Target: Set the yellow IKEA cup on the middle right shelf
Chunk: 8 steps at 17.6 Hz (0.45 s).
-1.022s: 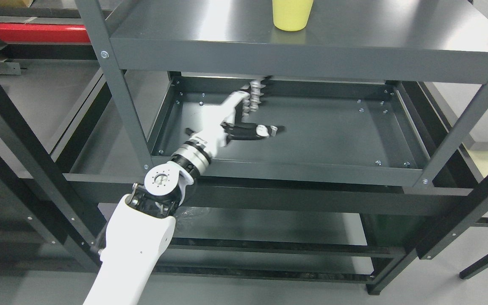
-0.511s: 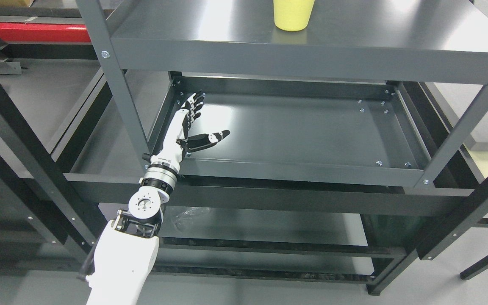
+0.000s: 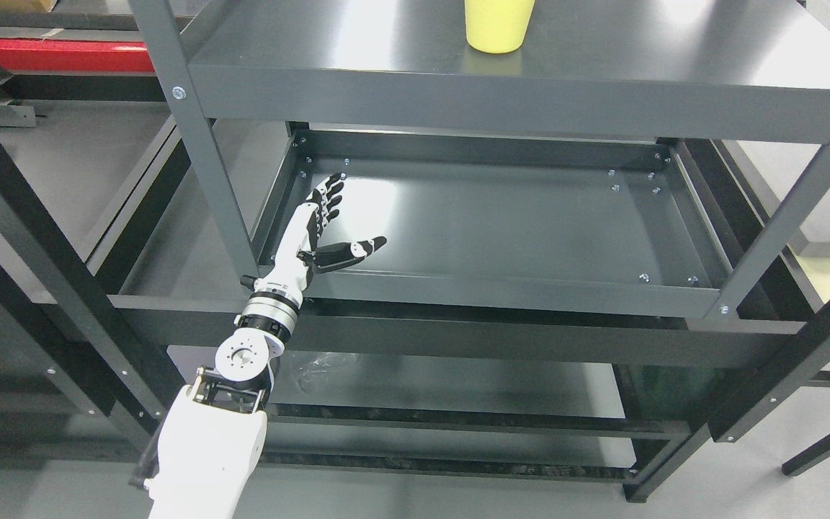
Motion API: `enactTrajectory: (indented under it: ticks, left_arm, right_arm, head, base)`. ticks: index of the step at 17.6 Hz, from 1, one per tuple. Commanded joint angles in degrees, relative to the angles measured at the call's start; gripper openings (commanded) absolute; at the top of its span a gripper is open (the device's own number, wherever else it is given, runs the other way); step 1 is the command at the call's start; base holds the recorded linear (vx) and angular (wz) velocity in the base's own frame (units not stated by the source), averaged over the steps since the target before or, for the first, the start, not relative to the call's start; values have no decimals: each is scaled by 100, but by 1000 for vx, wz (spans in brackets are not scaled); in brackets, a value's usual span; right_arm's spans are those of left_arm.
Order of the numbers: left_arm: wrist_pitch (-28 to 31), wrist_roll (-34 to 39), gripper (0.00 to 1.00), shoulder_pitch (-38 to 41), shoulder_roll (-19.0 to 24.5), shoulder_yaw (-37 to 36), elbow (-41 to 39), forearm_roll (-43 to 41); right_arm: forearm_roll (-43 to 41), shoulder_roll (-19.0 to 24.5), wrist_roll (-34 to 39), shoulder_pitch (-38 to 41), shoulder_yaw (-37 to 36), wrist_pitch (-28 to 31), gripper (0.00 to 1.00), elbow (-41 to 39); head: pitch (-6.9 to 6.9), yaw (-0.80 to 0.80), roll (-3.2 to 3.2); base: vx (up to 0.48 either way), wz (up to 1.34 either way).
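Note:
The yellow cup (image 3: 498, 25) stands upright on the upper grey shelf (image 3: 602, 65) at the top of the head view; its rim is cut off by the picture's edge. My left hand (image 3: 336, 220) is open and empty, fingers spread, thumb pointing right. It hovers over the front left corner of the lower grey shelf tray (image 3: 501, 216), well below and left of the cup. The left arm comes in from the lower left. The right arm is out of view.
A grey upright post (image 3: 199, 144) stands just left of my left hand. The tray's front rim (image 3: 494, 292) lies under the wrist. More shelf levels show below (image 3: 458, 389). A red beam (image 3: 55, 56) lies at the far left.
My left hand has drawn back from deep under the upper shelf toward the tray's front left corner, and its fingers have stayed open. The cup has not moved.

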Motion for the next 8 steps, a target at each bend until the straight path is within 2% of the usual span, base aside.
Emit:
enactTrajectory:
  ticks: [1,8]
  left_arm:
    - [16,-29,99,9,94,57,61,203]
    - [16,-38,99,18,94,101,52,212]
  right_arm:
    - [-141,-100,5,79,97,22,99,0]
    - [-141,-100,5,79,97,22,99,0]
  head:
    - [0,0,0]
    - [0,0,0]
  base:
    - [0,0]
    - [0,0]
